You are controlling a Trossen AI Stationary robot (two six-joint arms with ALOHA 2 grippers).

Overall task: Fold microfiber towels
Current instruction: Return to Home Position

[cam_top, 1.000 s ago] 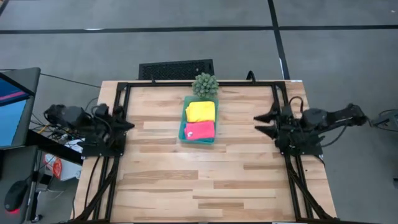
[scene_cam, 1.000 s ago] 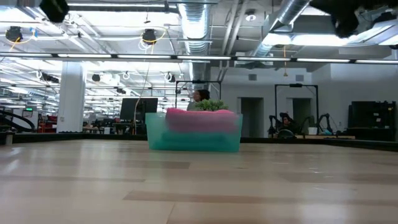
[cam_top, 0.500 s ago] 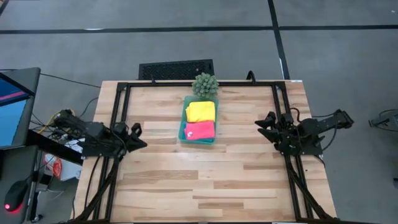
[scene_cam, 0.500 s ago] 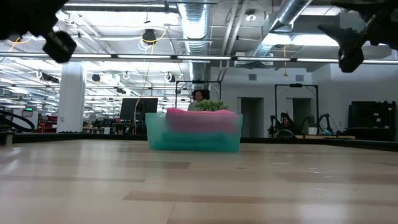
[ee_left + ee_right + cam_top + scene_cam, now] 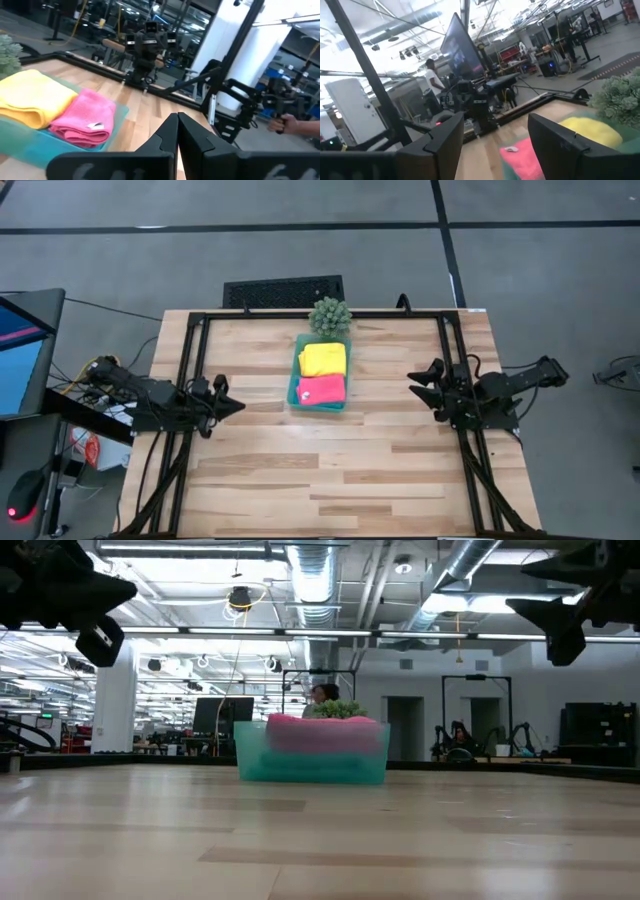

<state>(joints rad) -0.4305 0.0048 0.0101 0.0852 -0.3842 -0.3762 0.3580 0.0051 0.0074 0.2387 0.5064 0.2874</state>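
High view: folded yellow microfiber towel and folded hot-pink microfiber towel lie side by side, touching, in the translucent teal rectangular tray at mid-back of the pale wooden plank counter. Yellow is on the far side next to the small spiky green plant, pink on the near side. Both are neat flat rectangles that fill the tray. Left tool is over the counter's left edge, right tool over the right edge, both pointing inward and well apart from the tray. Low view: the pink towel bulges soft and rounded above the tray rim, with the plant tips behind it. Left tool is high at one side, right tool high at the other, both off the counter. Left wrist view: the yellow towel is thick and smooth-folded; the pink towel is fuzzy with a small white label, and both sit in the tray. The left tool has its fingers pressed together, gripping nothing. Right wrist view: the right tool has its fingers spread wide and carries nothing; pink towel, yellow towel and plant are ahead of it.
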